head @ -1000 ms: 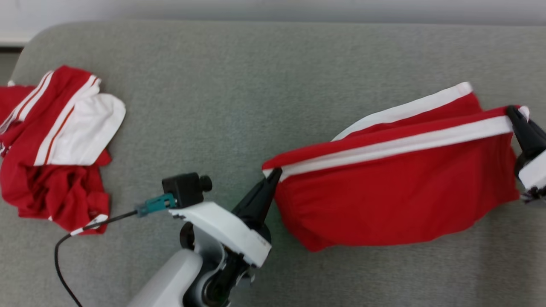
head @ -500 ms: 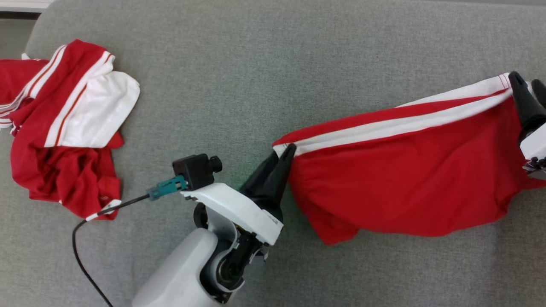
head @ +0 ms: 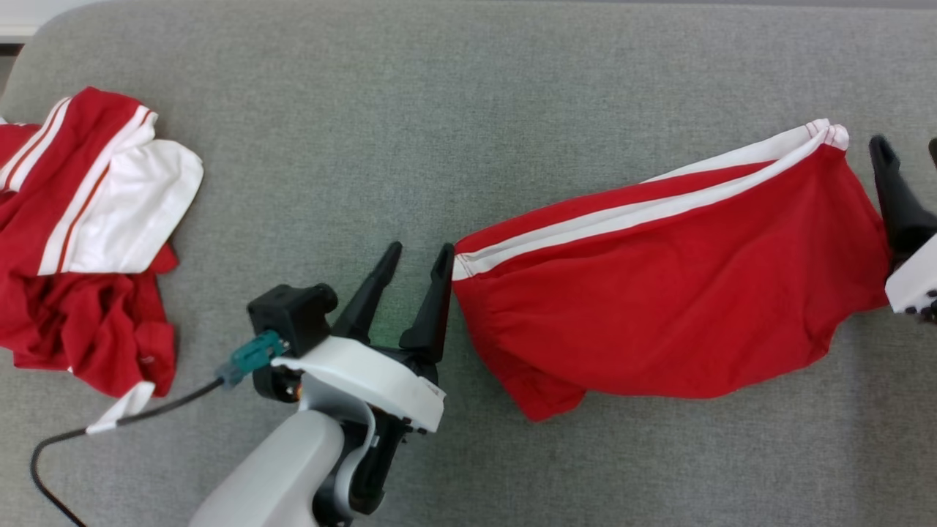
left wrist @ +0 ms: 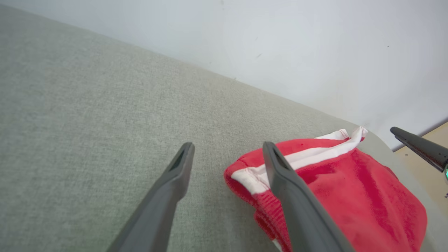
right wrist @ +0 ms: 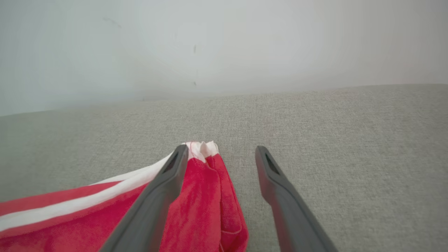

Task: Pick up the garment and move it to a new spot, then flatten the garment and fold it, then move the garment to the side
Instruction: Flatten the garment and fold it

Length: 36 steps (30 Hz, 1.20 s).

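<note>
Fingers of the left gripper stand wide apart and hold nothing, the nearer one just beside the garment's left end; those of the right gripper are likewise spread and empty, close by the cloth's far right corner, near the cushion's right edge. Everything rests on a grey woven-fabric cushion; its nap looks grippy enough that cloth would drag rather than slide. On its right half, from the middle out toward the right edge, lies the red soft-knit garment with white stripes, stretched long but not flat; the lower hem bulges and puckers, and the layers lie doubled. It looks light, limp and unbreakable; it should sag from any single pinch and keep no shape of its own, so two holds well apart seem called for. At the left edge, well apart, sits a crumpled red and white heap of clothing. Along the garment's top runs the white-striped band, probably its firmest part, being stitched; its two ends, one by each gripper, look the best places to pinch, taking all layers together; a thin black cable trails near the front left corner.
</note>
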Tool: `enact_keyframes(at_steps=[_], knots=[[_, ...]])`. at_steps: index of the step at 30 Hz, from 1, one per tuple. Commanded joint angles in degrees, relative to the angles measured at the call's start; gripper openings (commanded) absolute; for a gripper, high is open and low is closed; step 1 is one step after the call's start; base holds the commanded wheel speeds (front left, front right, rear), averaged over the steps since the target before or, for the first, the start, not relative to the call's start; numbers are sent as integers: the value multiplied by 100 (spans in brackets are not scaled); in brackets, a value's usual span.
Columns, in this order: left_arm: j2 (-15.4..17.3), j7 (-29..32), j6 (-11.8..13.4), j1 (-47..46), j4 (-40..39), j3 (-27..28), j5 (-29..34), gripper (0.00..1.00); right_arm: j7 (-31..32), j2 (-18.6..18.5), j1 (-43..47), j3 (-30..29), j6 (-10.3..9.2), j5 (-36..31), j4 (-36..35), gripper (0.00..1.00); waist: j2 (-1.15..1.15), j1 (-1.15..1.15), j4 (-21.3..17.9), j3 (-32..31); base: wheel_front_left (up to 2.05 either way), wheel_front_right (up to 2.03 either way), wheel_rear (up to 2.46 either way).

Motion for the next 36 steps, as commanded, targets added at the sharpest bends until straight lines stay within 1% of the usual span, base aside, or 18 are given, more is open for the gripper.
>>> enact_keyframes(at_steps=[1, 4, 6, 8, 11, 14, 18, 22, 23, 24, 25, 30, 36], knots=[[69, -95, 61, 83, -112, -5, 174, 100, 0, -90, 137, 77, -13, -62, -5, 100, 0, -1, -31, -35, 0, 0, 0], [242, -256, 259, 135, -376, -3, 713, 100, 125, -307, 292, 286, -14, -160, 42, 100, 0, -1, -43, -74, 0, 0, 0], [244, -303, 386, 210, -552, 80, 1000, 100, 215, -397, 355, 384, -14, -123, 73, 100, 0, -1, -32, -81, 0, 0, 0], [225, -337, 459, 270, -704, 155, 1229, 100, 307, -484, 406, 457, -14, -105, 124, 100, 0, -1, -1, -71, 0, 0, 0], [134, -338, 508, 396, -987, 349, 1670, 100, 393, -564, 388, 562, -14, -49, 197, 100, 0, -1, 59, -34, 0, 0, 0], [46, -334, 445, 586, -1143, 533, 2025, 100, 459, -632, 314, 690, -14, -104, 334, 100, 0, -1, 125, -7, 0, 0, 0], [-111, -335, 288, 821, -1213, 723, 2362, 100, 583, -709, 222, 774, -14, -255, 619, 100, 0, -1, 226, 12, 0, 0, 0], [-298, -333, 56, 1026, -1169, 900, 2593, 100, 775, -580, 205, 937, -7, -109, 882, 100, 0, -1, 317, -41, 0, 0, 0], [-329, -333, -5, 1057, -1155, 939, 2680, 100, 828, -554, 214, 1003, -3, -46, 907, 84, 0, -1, 328, -62, 0, 0, 0], [-368, -333, -63, 1096, -1130, 970, 2747, 100, 836, -528, 211, 1050, 1, 12, 911, 21, 0, -1, 329, -84, 0, 0, 0], [-432, -334, -118, 1175, -1078, 1006, 2736, 100, 815, -515, 202, 1066, 1, 77, 919, 0, 0, -1, 322, -105, 0, 0, 0], [-557, -334, -369, 1394, -941, 1201, 2905, 100, 729, -505, 246, 1083, -5, 424, 885, 0, 0, -1, 136, -263, 0, 0, 0], [-561, -334, -558, 1736, -796, 1442, 3096, 100, 556, -517, 450, 787, -7, 763, 927, 0, 0, -1, -287, -593, 0, 0, 0]])
